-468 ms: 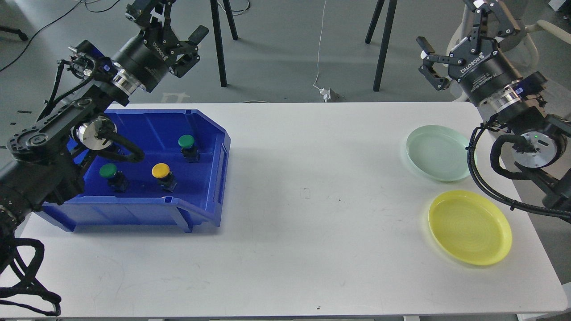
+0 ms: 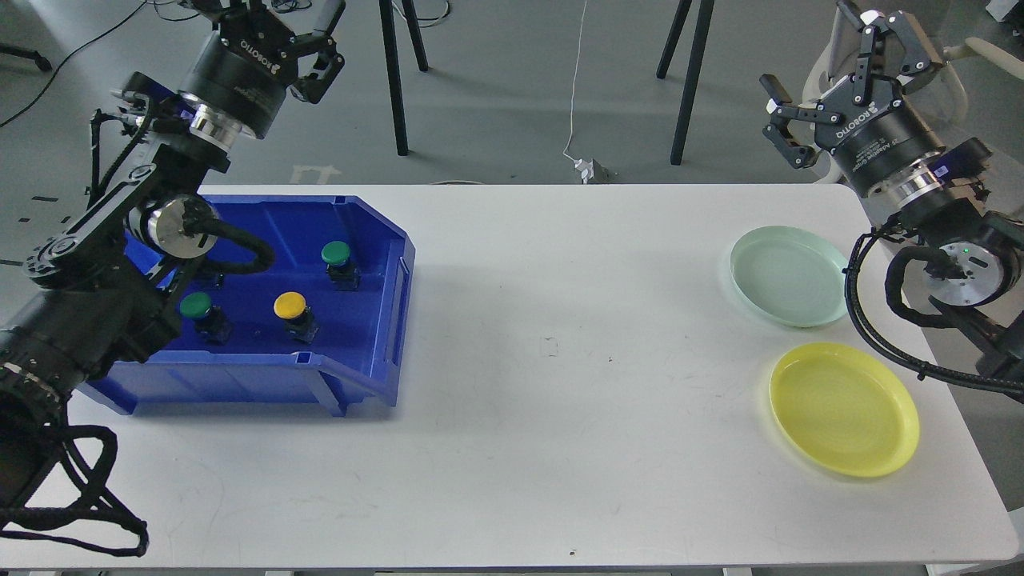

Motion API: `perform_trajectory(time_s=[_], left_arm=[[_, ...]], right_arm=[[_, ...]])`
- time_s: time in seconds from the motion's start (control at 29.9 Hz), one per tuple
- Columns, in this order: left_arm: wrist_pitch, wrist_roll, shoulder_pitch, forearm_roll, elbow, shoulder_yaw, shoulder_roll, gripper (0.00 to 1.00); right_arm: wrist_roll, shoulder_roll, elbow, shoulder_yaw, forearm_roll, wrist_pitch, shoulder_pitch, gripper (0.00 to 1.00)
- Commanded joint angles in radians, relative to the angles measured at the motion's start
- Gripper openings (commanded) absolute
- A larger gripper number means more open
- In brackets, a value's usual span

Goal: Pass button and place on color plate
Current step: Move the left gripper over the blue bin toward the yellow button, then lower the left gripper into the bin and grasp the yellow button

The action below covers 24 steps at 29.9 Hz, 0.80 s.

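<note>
Four push buttons lie in a blue bin point(image 2: 394, 320) at the table's left: a green one point(image 2: 336, 254) at the back, a green one point(image 2: 195, 305) at the front left, a yellow one point(image 2: 290, 305) in the front middle, and one at the back left mostly hidden by my left arm. A pale green plate point(image 2: 788, 276) and a yellow plate point(image 2: 844, 410) sit empty at the right. My left gripper point(image 2: 268, 12) is open and empty, high above the bin's back, with its fingertips partly cut off by the top edge. My right gripper point(image 2: 824, 56) is open and empty, beyond the table's far right corner, above the pale green plate.
The white table point(image 2: 560, 360) spans the view. Black stand legs point(image 2: 396, 80) and a white cable with a plug point(image 2: 588, 168) are on the floor behind it. My right arm's cable loop point(image 2: 860, 320) hangs over the pale green plate's right rim.
</note>
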Motion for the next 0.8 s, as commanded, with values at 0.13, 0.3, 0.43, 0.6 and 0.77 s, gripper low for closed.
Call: perform_trajectory(time_s=[0.13, 0.3, 0.43, 0.6, 0.77], left_arm=[[0.0, 0.0, 0.065, 0.033, -0.375, 0.01, 0.061, 1.0], [0.162, 0.0, -0.016, 0.26, -0.483, 0.293, 0.265, 1.0], [0.18, 0.0, -0.157, 0.438, -0.486, 0.554, 0.446, 1.0], [0.185, 0.0, -0.319, 0.694, -0.474, 0.758, 0.598, 1.0], [0.193, 0.0, -0.386, 0.924, -0.466, 0.909, 0.637, 1.0]], right_arm=[[0.0, 0.02, -0.008, 0.002, 0.0, 0.0, -0.001, 0.99], [0.0, 0.022, -0.03, 0.005, 0.0, 0.0, -0.021, 0.99], [0.0, 0.023, -0.031, 0.006, 0.0, 0.0, -0.033, 0.99], [0.0, 0.045, -0.076, 0.005, 0.0, 0.0, -0.035, 0.99], [0.0, 0.079, -0.106, 0.003, 0.0, 0.0, -0.038, 0.99]])
